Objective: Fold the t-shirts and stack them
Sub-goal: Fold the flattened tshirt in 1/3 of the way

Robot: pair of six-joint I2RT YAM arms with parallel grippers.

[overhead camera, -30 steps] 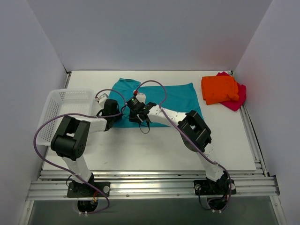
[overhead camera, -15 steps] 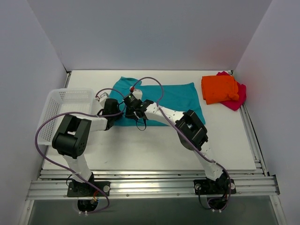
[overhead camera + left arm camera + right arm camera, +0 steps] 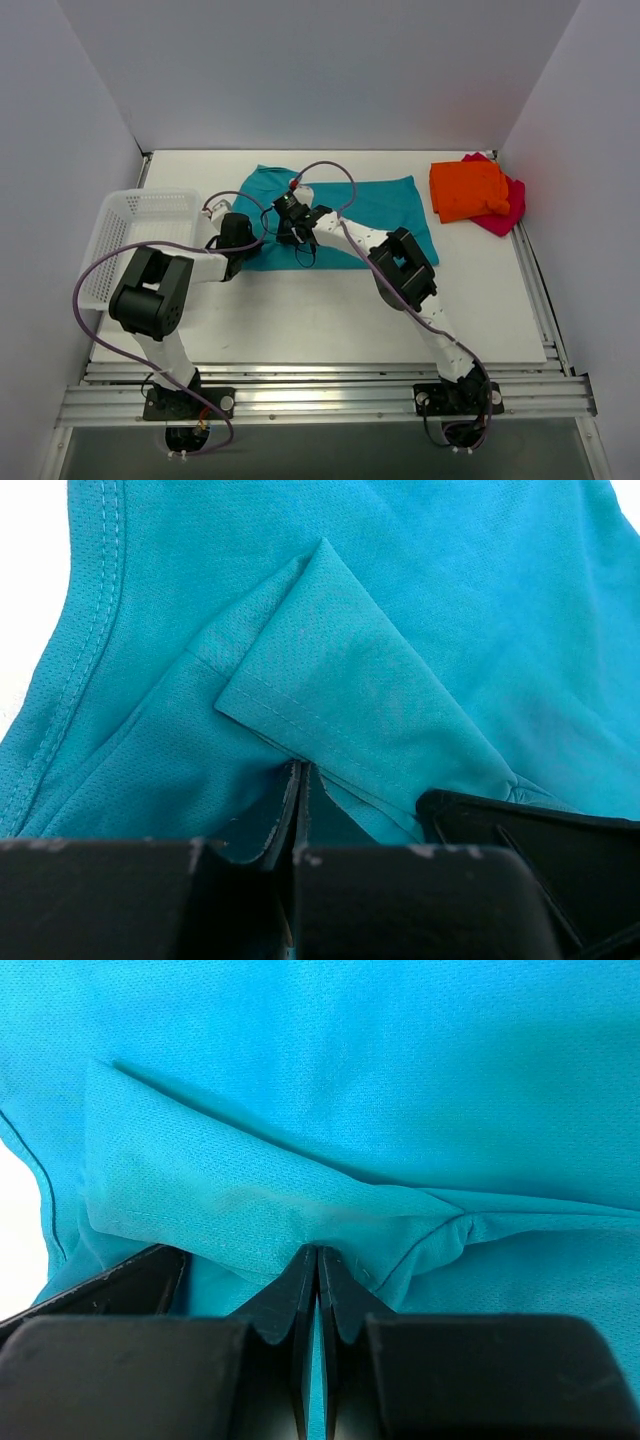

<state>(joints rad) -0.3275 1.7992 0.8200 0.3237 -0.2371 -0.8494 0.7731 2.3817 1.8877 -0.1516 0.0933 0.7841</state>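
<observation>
The teal-blue t-shirt (image 3: 380, 205) lies spread at the back middle of the table, its left part bunched up. My left gripper (image 3: 252, 238) is at the shirt's left near edge, shut on a folded flap of teal cloth (image 3: 330, 680). Just to its right, my right gripper (image 3: 287, 222) is shut on a raised fold of the same shirt (image 3: 300, 1200). In both wrist views the jaws stand pressed together with cloth pinched at the tips. The orange t-shirt (image 3: 467, 188) lies folded on top of the magenta-pink one (image 3: 508, 208) at the back right.
A white mesh basket (image 3: 150, 193) stands at the table's left edge, close beside the left arm. Purple cables loop above both wrists. Walls close in the table at the left, back and right.
My right gripper has shifted a little toward the back, taking its fold of teal cloth with it. The left gripper has barely moved.
</observation>
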